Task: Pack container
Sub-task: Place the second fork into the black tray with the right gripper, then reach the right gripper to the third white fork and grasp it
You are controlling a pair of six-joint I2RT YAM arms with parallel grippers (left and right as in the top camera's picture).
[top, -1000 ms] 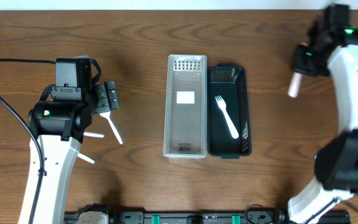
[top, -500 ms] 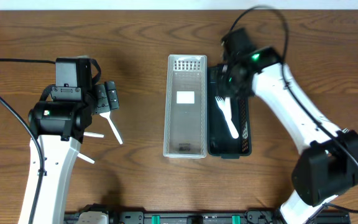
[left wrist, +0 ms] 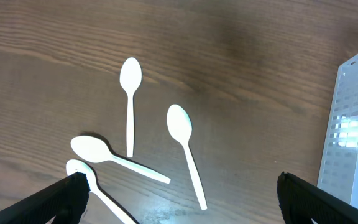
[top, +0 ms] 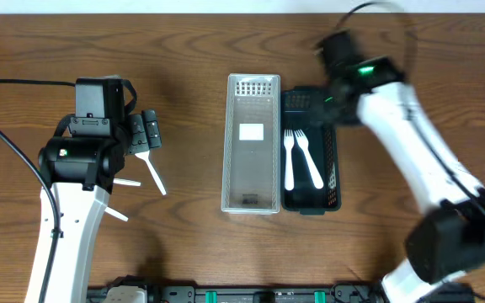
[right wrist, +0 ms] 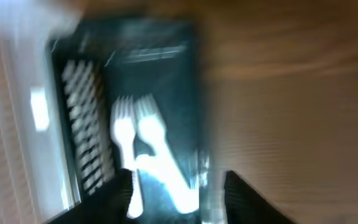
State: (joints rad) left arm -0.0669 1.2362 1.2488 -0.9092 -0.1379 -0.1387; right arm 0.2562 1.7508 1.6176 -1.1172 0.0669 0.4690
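On the wooden table (top: 183, 50) a clear plastic bin (top: 226, 151) and a dark tray (top: 334, 168) are set touching, long sides parallel. The right gripper (right wrist: 179, 190) is seen blurred over the tray's far end, fingers apart, nothing held; the left gripper (left wrist: 180, 190) is held wide apart above four white spoons (left wrist: 184, 146). A spoon could be pinched along with a close neighbour, or be skidded across the wood by a shallow grasp. Two white forks (top: 290, 164) are laid in the tray, tines toward the far edge, long axes along its length, one slightly slanted.
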